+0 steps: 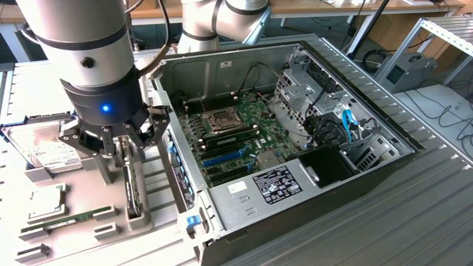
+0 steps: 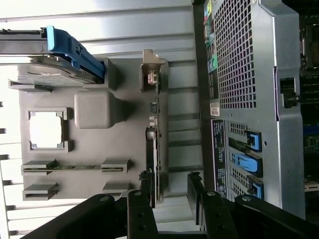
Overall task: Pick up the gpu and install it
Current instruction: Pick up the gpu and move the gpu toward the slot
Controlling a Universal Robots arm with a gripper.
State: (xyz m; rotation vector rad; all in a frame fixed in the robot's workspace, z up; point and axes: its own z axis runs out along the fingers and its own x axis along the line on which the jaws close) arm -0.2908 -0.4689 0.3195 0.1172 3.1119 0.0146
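The gpu point(image 1: 132, 191) is a thin black card standing on its long edge in a slot of the grey parts tray point(image 1: 140, 224), at the exterior view's left, beside the open computer case point(image 1: 369, 166). My gripper point(image 1: 127, 148) hangs straight above the card, open, with its fingertips level with the card's top edge. In the wrist view the gpu point(image 2: 152, 149) appears edge-on, with a silvery bracket at its far end. It lies between the two black fingers point(image 2: 195, 186) of the gripper point(image 2: 170, 188), close to one finger and apart from the other. Nothing is held.
The tray also carries a silver hard drive point(image 1: 41, 147), a CPU point(image 1: 46, 202) and a green RAM stick point(image 1: 66, 218). Inside the case, the motherboard point(image 1: 240, 130) has blue expansion slots point(image 1: 225, 158). The case's rear wall point(image 2: 244, 99) stands close beside the tray.
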